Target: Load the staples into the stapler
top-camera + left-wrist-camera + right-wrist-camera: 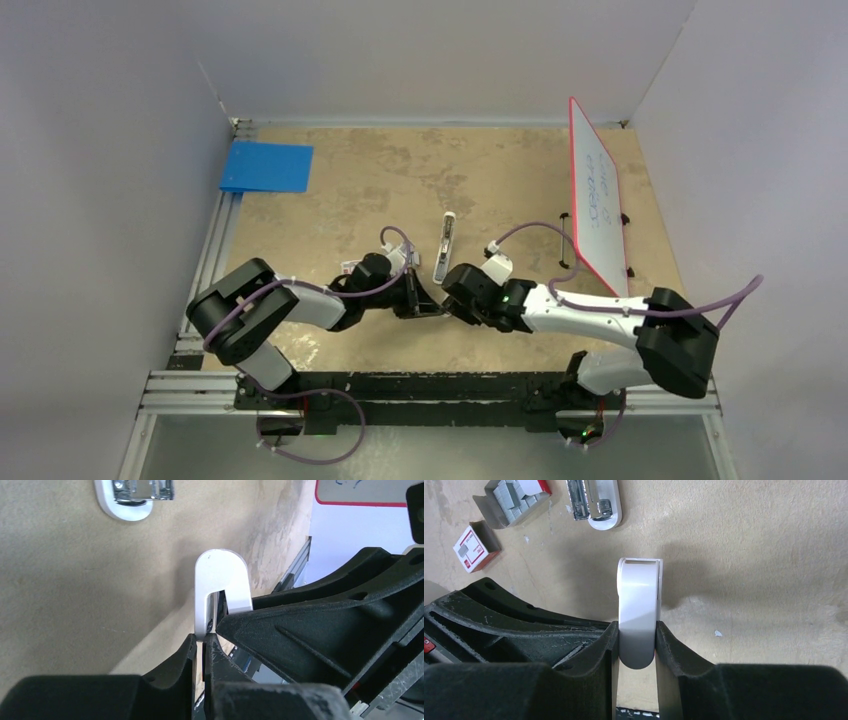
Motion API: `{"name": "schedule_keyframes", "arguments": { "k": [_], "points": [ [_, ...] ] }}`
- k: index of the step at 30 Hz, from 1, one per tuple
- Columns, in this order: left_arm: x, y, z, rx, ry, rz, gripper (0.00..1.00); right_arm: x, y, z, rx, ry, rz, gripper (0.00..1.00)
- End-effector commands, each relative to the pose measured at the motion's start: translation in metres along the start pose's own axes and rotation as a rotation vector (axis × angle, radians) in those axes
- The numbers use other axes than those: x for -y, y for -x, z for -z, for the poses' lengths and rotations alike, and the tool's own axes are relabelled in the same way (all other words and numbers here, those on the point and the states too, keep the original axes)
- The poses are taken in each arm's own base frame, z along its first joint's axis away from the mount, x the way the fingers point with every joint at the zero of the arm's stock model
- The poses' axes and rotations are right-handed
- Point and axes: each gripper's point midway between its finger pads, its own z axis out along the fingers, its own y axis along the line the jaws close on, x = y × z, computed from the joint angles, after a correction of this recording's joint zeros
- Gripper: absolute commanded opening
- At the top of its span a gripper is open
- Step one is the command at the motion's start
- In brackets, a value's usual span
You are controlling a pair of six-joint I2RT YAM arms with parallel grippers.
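The stapler (444, 248) lies on the table past both grippers, a long white bar with its metal channel facing up; its rounded end shows in the wrist views (596, 505) (131, 500). Grey staples (511, 502) sit in an open box tray at the far left of the right wrist view. My right gripper (637, 630) (452, 300) is shut on a short white piece (639, 610), holding it by its sides. My left gripper (204, 639) (415, 300) meets it from the left and is shut on the thin lower edge of the same short white piece (220, 580).
A small red-and-white box (474, 548) stands beside the staple tray. A blue sheet (266, 166) lies at the back left. A red-edged whiteboard (598, 200) leans at the back right. White walls close the table on three sides.
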Motion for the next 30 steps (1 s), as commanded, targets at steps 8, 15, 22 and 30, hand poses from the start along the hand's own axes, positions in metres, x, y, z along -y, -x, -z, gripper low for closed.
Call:
{"name": "schedule_keyframes", "arguments": {
  "k": [8,15,22,30],
  "points": [
    [-0.024,0.007,-0.003,0.021,0.09,-0.155,0.0,-0.031,0.04,0.032,0.011,0.185,-0.042,0.21],
    [-0.014,0.01,-0.002,0.014,0.074,-0.185,0.06,-0.025,0.037,0.023,0.003,0.138,-0.013,0.23],
    [0.019,0.014,0.013,0.049,-0.036,-0.191,0.36,-0.026,0.031,0.015,-0.02,0.136,0.008,0.23],
    [0.029,0.016,0.019,0.086,-0.093,-0.2,0.47,-0.036,0.029,0.01,-0.024,0.163,0.033,0.23]
  ]
}}
